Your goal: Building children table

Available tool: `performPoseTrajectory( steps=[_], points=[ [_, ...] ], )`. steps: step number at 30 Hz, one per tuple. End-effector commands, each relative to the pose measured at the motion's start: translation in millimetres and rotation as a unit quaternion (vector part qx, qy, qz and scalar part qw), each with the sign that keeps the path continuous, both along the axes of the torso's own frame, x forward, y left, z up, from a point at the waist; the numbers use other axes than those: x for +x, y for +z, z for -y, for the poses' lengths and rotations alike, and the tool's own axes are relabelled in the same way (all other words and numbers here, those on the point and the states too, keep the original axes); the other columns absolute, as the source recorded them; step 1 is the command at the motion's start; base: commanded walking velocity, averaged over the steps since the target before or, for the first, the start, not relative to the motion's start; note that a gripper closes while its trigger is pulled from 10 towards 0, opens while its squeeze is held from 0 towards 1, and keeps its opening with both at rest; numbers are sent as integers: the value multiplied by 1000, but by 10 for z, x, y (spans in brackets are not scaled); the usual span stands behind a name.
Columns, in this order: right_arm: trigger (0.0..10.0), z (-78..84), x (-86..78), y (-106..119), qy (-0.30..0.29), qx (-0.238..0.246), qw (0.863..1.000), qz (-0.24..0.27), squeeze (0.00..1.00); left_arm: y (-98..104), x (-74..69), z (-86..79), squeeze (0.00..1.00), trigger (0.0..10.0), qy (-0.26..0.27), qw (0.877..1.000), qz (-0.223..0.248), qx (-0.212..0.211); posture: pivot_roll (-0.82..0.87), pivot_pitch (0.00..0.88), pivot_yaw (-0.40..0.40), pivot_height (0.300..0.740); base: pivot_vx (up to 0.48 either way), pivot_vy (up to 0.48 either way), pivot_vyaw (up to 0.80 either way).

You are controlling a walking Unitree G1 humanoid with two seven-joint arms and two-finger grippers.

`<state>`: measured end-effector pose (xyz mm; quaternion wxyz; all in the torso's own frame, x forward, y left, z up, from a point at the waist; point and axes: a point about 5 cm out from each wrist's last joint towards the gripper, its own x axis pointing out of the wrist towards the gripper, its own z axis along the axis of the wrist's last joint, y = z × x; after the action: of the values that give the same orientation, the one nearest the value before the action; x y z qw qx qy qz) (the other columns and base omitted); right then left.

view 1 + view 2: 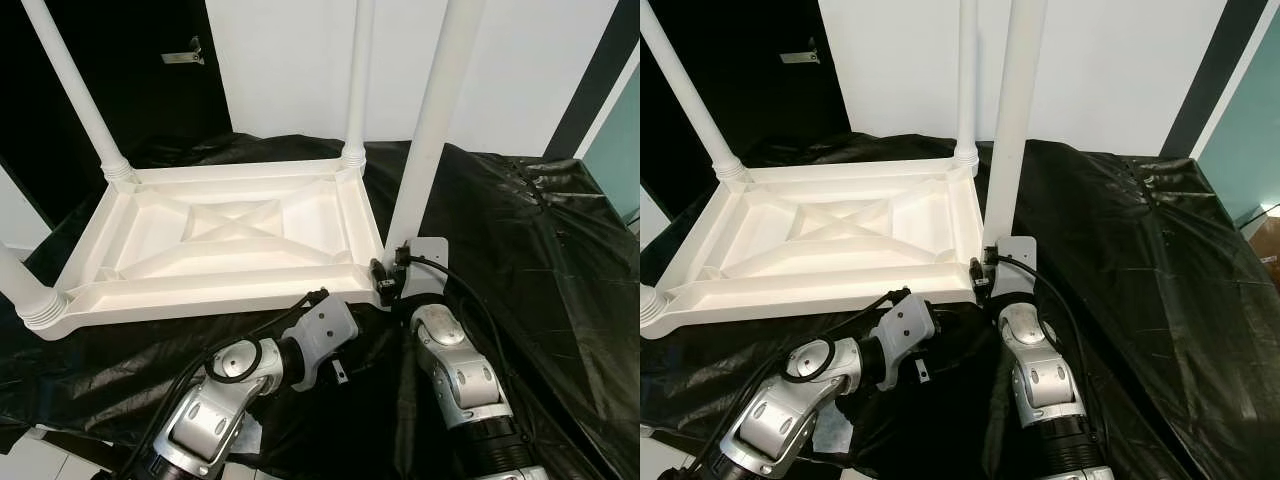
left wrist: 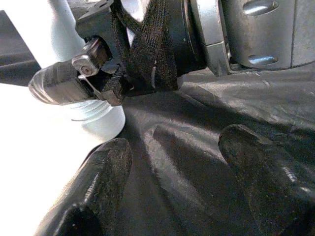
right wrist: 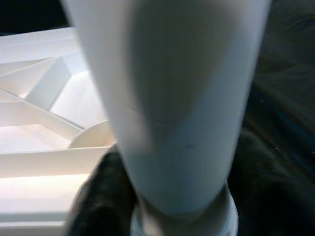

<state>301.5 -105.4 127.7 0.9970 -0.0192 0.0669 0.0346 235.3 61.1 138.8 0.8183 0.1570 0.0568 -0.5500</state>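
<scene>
A white plastic children's table (image 1: 150, 295) lies upside down on a black sheet. Three legs stand screwed into its corners: far left (image 1: 80, 90), far right (image 1: 358, 80) and near left (image 1: 25, 295). A fourth leg (image 1: 430, 130) stands upright at the near right corner. My right gripper (image 1: 388, 280) is shut around this leg's base; one black finger (image 3: 101, 196) presses against the leg (image 3: 177, 108). My left gripper (image 2: 172, 147) is open just in front of that corner, low over the sheet, with nothing between its fingers (image 2: 88, 191).
The black sheet (image 1: 520, 230) covers the work table around the children's table, wrinkled on the right. A white wall (image 1: 300, 60) stands behind, with a dark door and handle (image 1: 182, 55) at the far left. A teal panel (image 1: 620, 150) is at the right edge.
</scene>
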Motion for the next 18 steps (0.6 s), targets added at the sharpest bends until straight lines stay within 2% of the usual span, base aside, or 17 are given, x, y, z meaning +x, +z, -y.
performPoseTrajectory(
  steps=[1, 3, 4, 7, 10, 15, 16, 17, 18],
  points=[
    [10000, 123, -59, -176, -35, -20, 998, -39, 682, -6, 11, -7, 0, 10000, 8, 1000, -3, 2, -33, 0, -13, 740, 0, 0, 0],
    [10000, 123, -59, -176, -35, -20, 998, -39, 682, -6, 11, -7, 0, 10000, 8, 1000, -3, 2, -33, 0, -13, 740, 0, 0, 0],
    [10000, 134, -60, -156, -35, -22, 999, -34, 1000, -4, 9, -7, 0, 10000, 8, 1000, -3, 2, -32, 0, -13, 740, 0, 0, 0],
    [10000, 164, -86, -96, 2, -13, 1000, -6, 1000, 4, 11, -16, 0, 10000, 11, 1000, -2, 1, -25, 0, -16, 740, 0, 0, 0],
    [10000, 250, -123, -52, 74, -7, 997, 16, 1000, 4, 15, -37, 0, 10000, 14, 1000, -2, 2, -27, 0, -15, 740, 0, 0, 0],
    [10000, 281, -130, -47, 102, -5, 995, 19, 1000, 4, 17, -39, 0, 10000, 14, 1000, -2, 2, -31, 0, -13, 740, 0, 0, 0],
    [10000, 319, -126, -39, 131, -11, 991, 24, 0, 4, 22, -36, 0, 10000, 14, 1000, -1, 2, -31, 0, -14, 740, 0, 0, 0],
    [10000, 359, -105, -16, 170, -22, 985, 31, 0, 8, 31, -31, 0, 10000, 13, 1000, -1, 1, -31, 0, -14, 740, 0, 0, 0],
    [10000, 359, -105, -16, 170, -22, 985, 31, 0, 8, 31, -31, 0, 10000, 13, 1000, -1, 1, -31, 0, -14, 740, 0, 0, 0]
  ],
)
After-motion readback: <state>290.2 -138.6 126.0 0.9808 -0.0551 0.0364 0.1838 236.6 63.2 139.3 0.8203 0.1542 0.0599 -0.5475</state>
